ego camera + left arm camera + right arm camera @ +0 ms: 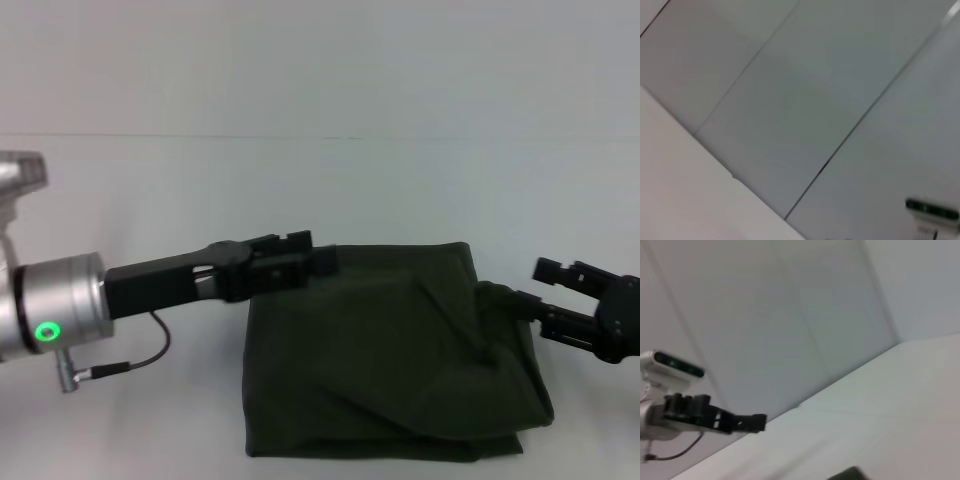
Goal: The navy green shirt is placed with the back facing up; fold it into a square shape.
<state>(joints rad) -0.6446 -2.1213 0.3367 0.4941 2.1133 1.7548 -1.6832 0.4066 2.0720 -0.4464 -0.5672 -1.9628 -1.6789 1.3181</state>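
Fingers on both grippers spread, neither pair is pinched.

So the dark olive-green cotton shirt (390, 350) is lying on the plain white table (150, 440) in front of the robot, already folded into a rough, rumpled square with a few creases, plain side up. Black left gripper (318, 260) reaches in from the left and sits at the upper left corner of the cloth; whether it actually touches the fabric I can't tell. Black right gripper (552, 270) hangs just off the shirt's right edge, near the bunched-up side. Right wrist view shows the left gripper (759, 421) farther off, over the table (880, 405).
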